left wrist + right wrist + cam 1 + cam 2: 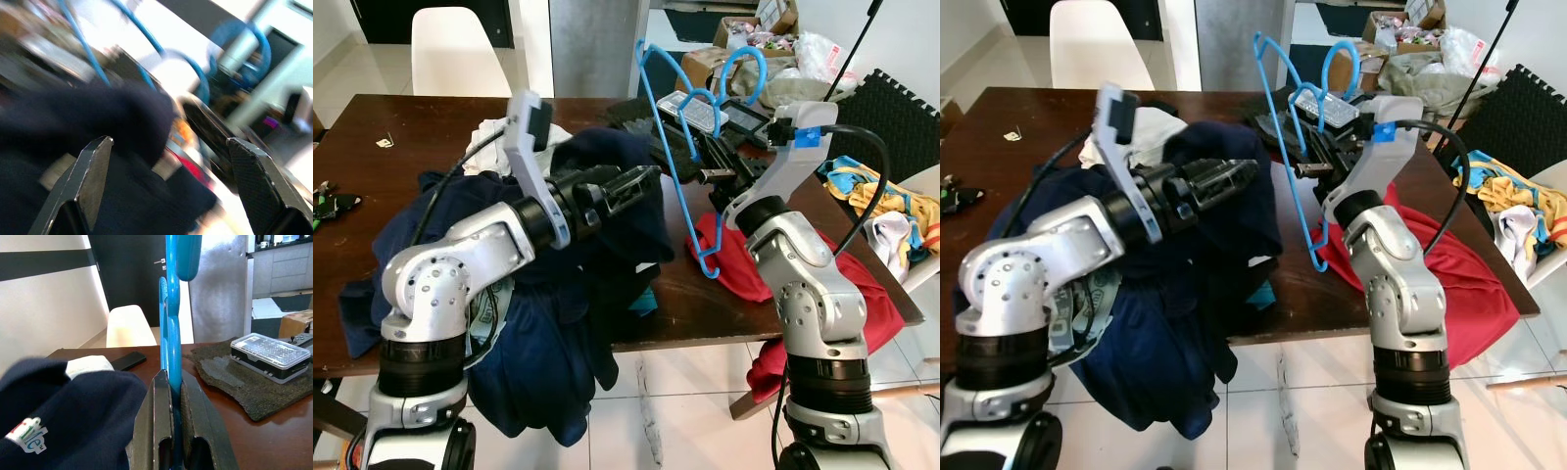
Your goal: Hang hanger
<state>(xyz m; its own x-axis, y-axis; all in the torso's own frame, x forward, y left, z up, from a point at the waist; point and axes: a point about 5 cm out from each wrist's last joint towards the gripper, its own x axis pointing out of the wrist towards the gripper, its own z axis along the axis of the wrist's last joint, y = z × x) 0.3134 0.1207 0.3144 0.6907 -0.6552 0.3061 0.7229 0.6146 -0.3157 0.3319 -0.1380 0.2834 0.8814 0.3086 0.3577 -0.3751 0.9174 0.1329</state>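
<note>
Progress on the hanging task is partial: the right gripper (710, 176) has its fingers pressed together on the blue hanger (671, 147) and holds it raised above the brown table (372, 186), hook uppermost and near upright. In the right wrist view the blue plastic (171, 333) is seen clamped between the two black fingers. No rail or rod to receive the hanger can be made out, so the hanging itself is judged not yet done. The left gripper (626, 188) reaches across over the heap of dark navy clothing (607, 245); its fingers (90, 176) stand spread apart with nothing between them, and that view is blurred. Surroundings: a red garment (744, 259) lies on the table beneath the hanger and droops over the edge; a clear plastic case (271, 355) rests on a dark mat (234, 382); a white chair (460, 54) stands behind the table; cardboard boxes (705, 64) and loose laundry lie beyond. The clothing pile just beside the hanger's lower corner looks liable to snag it.
</note>
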